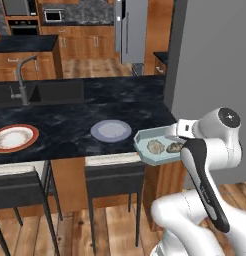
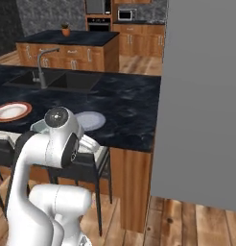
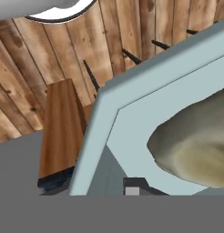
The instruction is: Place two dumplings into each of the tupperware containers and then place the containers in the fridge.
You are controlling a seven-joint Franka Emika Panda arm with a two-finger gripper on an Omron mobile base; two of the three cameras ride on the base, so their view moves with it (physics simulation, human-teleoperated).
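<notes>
Jaws [image 3: 132, 189] clenched on tupperware container [image 1: 147, 152] with two dumplings [image 1: 156, 146] off dark marble counter [image 1: 70, 130], above wooden floor [image 1: 120, 220]

The arm's white wrist hides the near corner of the tupperware container [image 1: 145, 145]; one dumpling [image 3: 196, 145] runs off the hand view's edge

surface: dark marble counter [image 1: 70, 131] | on it: red-rimmed plate [image 1: 14, 137]; grey round plate [image 1: 111, 130]

Arm [image 1: 205, 170] bent at elbow, forearm raised, wrist level. Gripper [image 3: 132, 189] nearly closed, clamped on container rim.
</notes>
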